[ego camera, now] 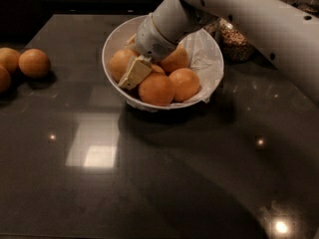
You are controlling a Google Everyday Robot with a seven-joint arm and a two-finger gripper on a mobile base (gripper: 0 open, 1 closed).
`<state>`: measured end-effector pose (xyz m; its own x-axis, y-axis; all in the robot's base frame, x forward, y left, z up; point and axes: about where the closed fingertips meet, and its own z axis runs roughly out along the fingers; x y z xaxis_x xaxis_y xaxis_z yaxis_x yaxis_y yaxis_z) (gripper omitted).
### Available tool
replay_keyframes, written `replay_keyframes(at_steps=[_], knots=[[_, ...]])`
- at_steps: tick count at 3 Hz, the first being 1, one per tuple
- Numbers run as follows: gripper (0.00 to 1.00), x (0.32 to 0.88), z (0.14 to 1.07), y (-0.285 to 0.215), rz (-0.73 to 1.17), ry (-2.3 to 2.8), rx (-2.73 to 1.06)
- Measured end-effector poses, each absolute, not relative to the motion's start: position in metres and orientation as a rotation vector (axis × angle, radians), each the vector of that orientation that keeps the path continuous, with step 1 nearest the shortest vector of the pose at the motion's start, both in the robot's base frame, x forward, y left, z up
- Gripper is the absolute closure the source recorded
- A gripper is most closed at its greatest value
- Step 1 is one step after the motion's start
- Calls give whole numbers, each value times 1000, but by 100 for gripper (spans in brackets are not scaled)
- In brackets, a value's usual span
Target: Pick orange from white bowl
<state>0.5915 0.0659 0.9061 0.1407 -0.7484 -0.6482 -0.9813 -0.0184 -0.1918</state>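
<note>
Gripper (132,69) down inside the white bowl (110,40), among the fruit.
Camera view: the pale arm (239,14) reaches in from the upper right, and the gripper rests against the orange (118,63), the duller yellow-orange one by the bowl's left wall. Whether it is clamped on that fruit or standing apart, I cannot tell. Other oranges (183,83) crowd beside it on crumpled paper (205,59). The bowl stands on a dark table (164,183), with a grain jar (235,44) just behind and loose oranges (34,62) well apart at the left.
</note>
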Motion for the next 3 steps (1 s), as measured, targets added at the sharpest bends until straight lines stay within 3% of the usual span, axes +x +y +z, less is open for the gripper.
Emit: replay_keyframes(at_steps=[1,3], knots=[[96,592,906,66,495,1659,-1818],[100,593,933,48,493,1616,-1750]])
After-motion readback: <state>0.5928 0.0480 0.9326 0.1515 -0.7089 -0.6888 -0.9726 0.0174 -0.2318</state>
